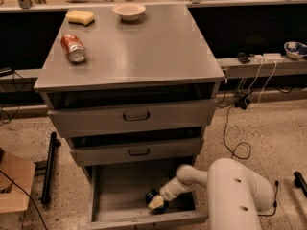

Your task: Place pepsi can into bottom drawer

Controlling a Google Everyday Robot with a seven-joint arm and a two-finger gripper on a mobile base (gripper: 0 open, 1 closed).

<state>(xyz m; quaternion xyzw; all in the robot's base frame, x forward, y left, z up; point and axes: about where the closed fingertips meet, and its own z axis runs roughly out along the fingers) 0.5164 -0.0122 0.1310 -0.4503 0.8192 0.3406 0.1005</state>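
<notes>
1. Desk [144, 47]: a grey metal drawer unit with a flat top, standing on a speckled floor in front of a long dark counter.

2. Robot arm [240, 190]: a white, rounded body at the lower right of the camera view. A slimmer white link reaches left from it and down into the lowest drawer.

3. Bottom drawer [120, 190]: pulled out toward the camera, with its plain grey floor exposed. It is the only drawer that stands open.

4. Upper drawers: the top drawer [96, 119] and the middle drawer [105, 152] are both pushed in. Each carries a black handle at the centre of its front.

5. Cardboard box [14, 181]: on the floor at the left edge. A black bar [49, 169] lies between it and the desk.

6. Items on the desk top:
- red soda can [73, 48], lying on its side near the left edge;
- pale bowl [128, 10], upright at the rear centre;
- yellow sponge [80, 17], rear left, near the bowl.

7. Pepsi can [152, 196]: dark blue, inside the bottom drawer, toward its front right.

8. Hand [157, 203]: cream-coloured, inside the bottom drawer and directly against the pepsi can. Whether it is clamped on the can or released cannot be determined from this view.
</notes>
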